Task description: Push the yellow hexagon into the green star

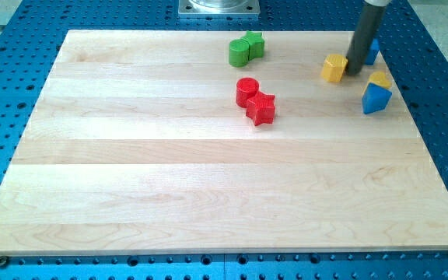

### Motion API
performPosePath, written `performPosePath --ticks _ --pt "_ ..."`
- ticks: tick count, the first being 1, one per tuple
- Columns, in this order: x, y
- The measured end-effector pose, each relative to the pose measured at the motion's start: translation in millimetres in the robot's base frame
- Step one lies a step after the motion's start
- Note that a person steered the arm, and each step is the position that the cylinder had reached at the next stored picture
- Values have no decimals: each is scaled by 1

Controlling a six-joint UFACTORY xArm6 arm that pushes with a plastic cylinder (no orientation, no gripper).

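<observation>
The yellow hexagon (334, 68) lies near the view's top right on the wooden board. The green star (253, 44) sits near the top centre, touching a green rounded block (239, 53) on its left. My tip (355, 71) is just right of the yellow hexagon, touching or nearly touching its right side. The star is well to the left of the hexagon, slightly higher in the view.
A red cylinder (246, 91) and a red star (261, 108) touch each other below the green blocks. A blue block (372, 51) is partly hidden behind the rod. A blue triangular block (376, 98) with a small yellow block (379, 78) above it lies at the right.
</observation>
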State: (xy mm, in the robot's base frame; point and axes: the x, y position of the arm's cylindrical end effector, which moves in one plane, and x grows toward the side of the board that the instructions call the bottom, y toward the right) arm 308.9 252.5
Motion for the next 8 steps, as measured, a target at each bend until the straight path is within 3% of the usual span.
performPosePath --ticks 1,4,5,6,7,8 --pt "25 -31" --pt "-20 -80" --pt "-34 -81" --pt "-59 -44" --pt "-53 -101" --pt "-53 -114"
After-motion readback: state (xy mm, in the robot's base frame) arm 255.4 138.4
